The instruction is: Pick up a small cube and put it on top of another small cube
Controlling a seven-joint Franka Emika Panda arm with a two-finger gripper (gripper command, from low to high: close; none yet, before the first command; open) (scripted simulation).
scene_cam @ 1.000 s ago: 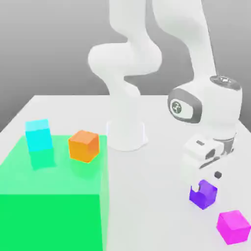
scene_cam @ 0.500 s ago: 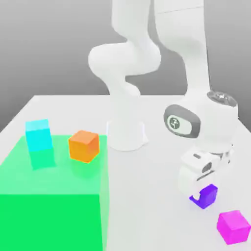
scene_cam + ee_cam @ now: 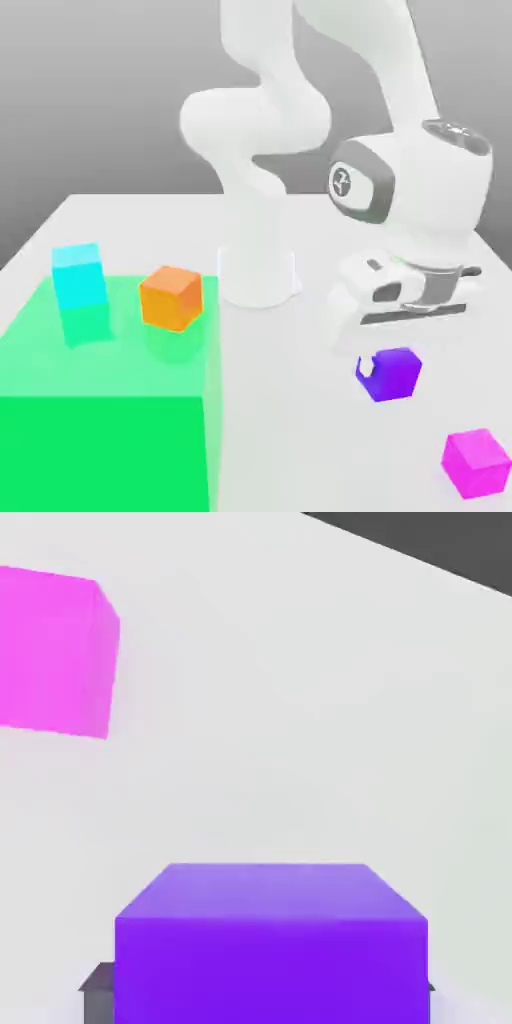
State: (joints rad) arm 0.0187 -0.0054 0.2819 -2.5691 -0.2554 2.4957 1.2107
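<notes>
In the exterior view, the white arm's fingers (image 3: 372, 366) are clenched on the small glossy purple cube (image 3: 392, 374), lower right of centre, lifted off the white counter (image 3: 290, 440); a second ago they stood open around it lower down, nearer the magenta-pink cube (image 3: 477, 461). In the hand view the purple cube (image 3: 270, 942) sits at the bottom edge between dark fingertips (image 3: 98, 990), so a shallow grip could slip as it is carried toward the orange cube (image 3: 171, 296).

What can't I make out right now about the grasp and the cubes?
- End effector fingers: in the exterior view the hand body and the purple cube cover them.
- Purple cube's lower part: cut by the hand view's edge.
- Magenta cube: cropped at the hand view's edge.
- Cyan block's base: blends into its reflection on the green block.
</notes>
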